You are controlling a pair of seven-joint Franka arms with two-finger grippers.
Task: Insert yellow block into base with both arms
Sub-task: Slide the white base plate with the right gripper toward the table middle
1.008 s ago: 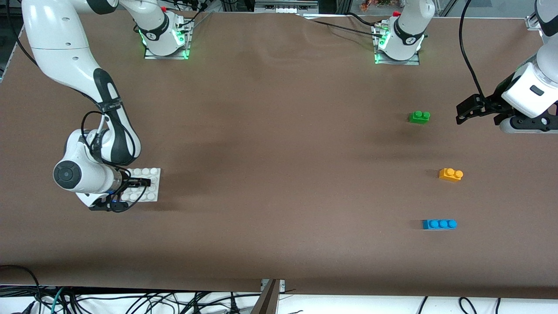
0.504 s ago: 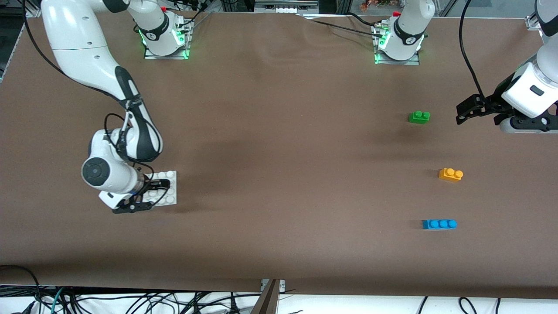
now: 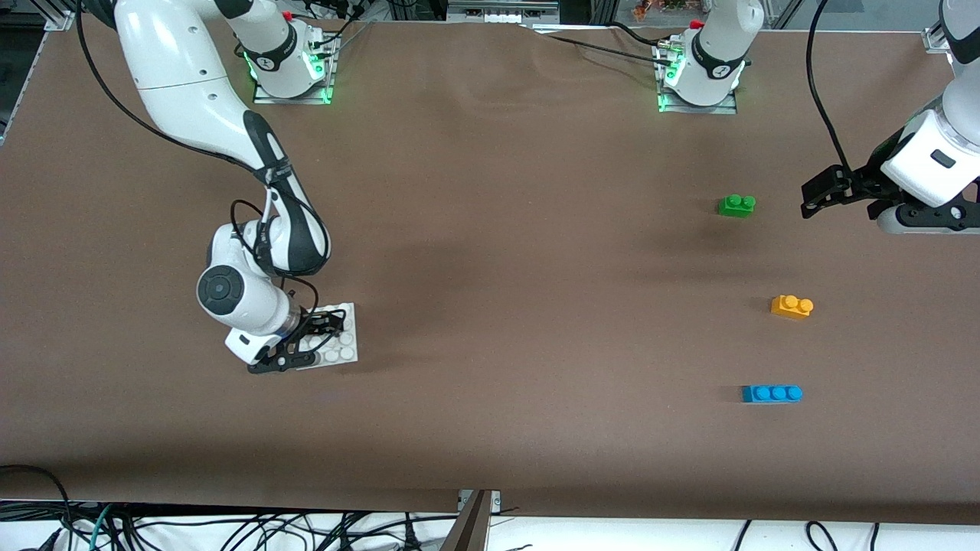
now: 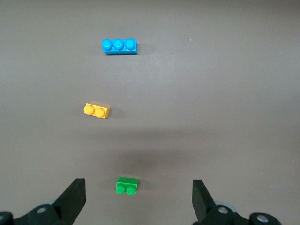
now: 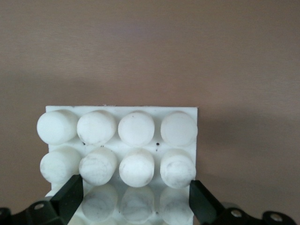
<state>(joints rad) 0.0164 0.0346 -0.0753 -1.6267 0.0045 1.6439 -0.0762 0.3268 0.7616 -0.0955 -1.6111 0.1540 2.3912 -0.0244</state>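
Right gripper: the black two-finger right gripper (image 3: 310,343) was wide open, low over the flat square white plastic base (image 3: 343,337) with its grid of round studs; in the right wrist view the fingers (image 5: 70,197) stood open at both sides of the plate (image 5: 122,150) as the arm moved it.

Left gripper: the left gripper (image 3: 823,195) hung released, jaws spread wide with nothing between them (image 4: 138,199), over the table near the left arm's end; this arm waited.

Yellow block: the small orange-yellow plastic two-stud brick (image 3: 792,306) lay on the table ahead of the open left gripper, untouched (image 4: 96,110). It was well apart from the base.

Other bricks: a green two-stud brick (image 3: 736,204) sat closest below the left gripper; a longer blue three-stud brick (image 3: 772,393) lay past the yellow one.

Surface: brown matte table covering (image 3: 521,268), slightly rippled near the arm bases.

Room: loose black cables (image 3: 230,528) ran along the table's edge nearest the front camera.
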